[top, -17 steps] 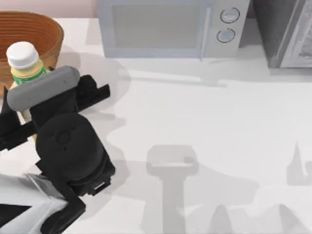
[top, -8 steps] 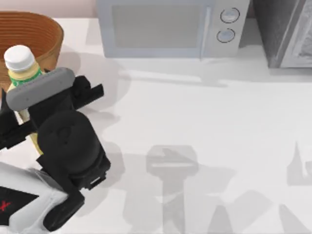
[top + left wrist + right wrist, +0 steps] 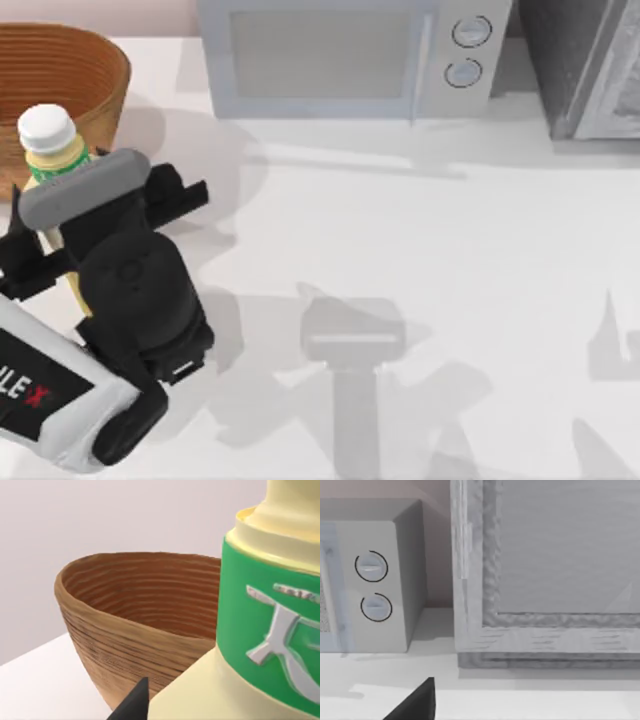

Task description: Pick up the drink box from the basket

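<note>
The drink box [image 3: 47, 132] is a pale-yellow container with a white cap and a green band. It is upright, and my left gripper [image 3: 75, 200] is shut on its body. In the top view it overlaps the near part of the ribbed orange-brown basket [image 3: 75, 60] at the table's far left. In the left wrist view the drink box [image 3: 260, 645] stands close up, with the basket [image 3: 130, 630] behind it. I cannot tell whether it is over the bowl or just in front of it. My right gripper [image 3: 415, 707] hangs before the microwave and cabinet.
A light grey microwave [image 3: 340, 55] stands at the back centre, with two round knobs [image 3: 468, 50] on its right side. A grey cabinet [image 3: 590, 65] fills the back right corner. The white table [image 3: 420, 260] stretches out to the right of my left arm.
My left arm has stayed by the basket's near edge with the drink box. The white cap looks smaller now, so the box sits lower.
</note>
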`<state>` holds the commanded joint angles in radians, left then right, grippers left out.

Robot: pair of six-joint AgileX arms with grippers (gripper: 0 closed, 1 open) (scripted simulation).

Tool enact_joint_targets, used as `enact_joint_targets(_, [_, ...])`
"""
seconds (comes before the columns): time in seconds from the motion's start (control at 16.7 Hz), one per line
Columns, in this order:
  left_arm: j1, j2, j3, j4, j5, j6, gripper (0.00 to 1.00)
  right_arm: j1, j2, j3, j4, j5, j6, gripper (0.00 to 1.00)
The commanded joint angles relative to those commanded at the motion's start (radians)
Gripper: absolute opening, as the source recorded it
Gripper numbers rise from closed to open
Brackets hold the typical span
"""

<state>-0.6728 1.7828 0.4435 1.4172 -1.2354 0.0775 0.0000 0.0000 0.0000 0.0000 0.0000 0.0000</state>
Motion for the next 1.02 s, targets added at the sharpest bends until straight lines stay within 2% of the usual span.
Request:
enact_joint_targets(0.06, [0.0,0.0,0.0,0.0,0.0,0.0,0.0,0.0,0.0,0.0,0.0,0.0,0.0,1.0])
enact_joint_targets(0.84, [0.0,0.0,0.0,0.0,0.0,0.0,0.98,0.0,0.0,0.0,0.0,0.0,0.0,1.0])
enact_joint_targets(1.02, [0.0,0.0,0.0,0.0,0.0,0.0,1.0,0.0,0.0,0.0,0.0,0.0,0.0,1.0])
